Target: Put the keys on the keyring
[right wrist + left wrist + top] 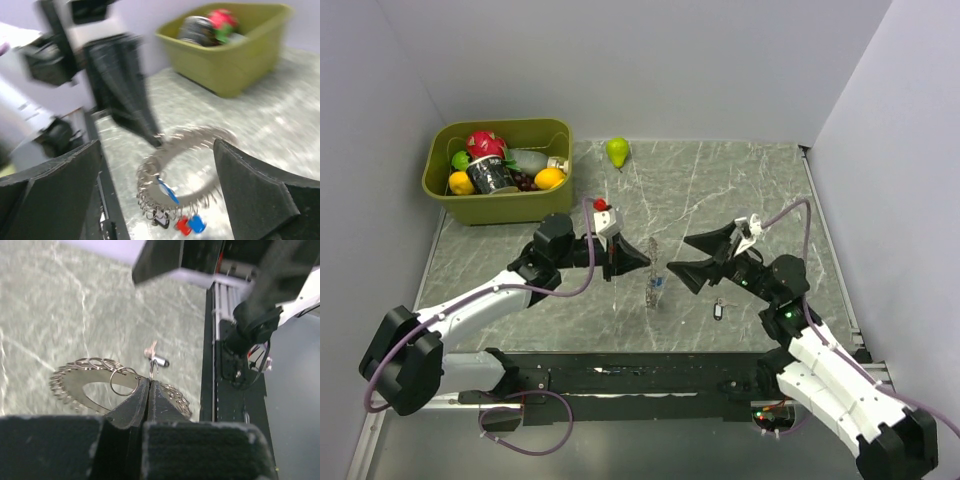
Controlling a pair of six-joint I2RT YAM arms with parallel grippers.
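Over the grey marble table [720, 180], your left gripper [642, 260] is clamped on the keyring [75, 385], holding it up so the loose key [718, 310] can be threaded, while the right gripper [679, 256] gapes empty.

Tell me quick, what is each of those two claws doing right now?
Left gripper: closed, pinching the rim of the keyring.
Right gripper: open wide, holding nothing.

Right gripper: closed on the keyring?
No: in the right wrist view the right gripper stands wide open, a finger on either side of the keyring, neither touching it.
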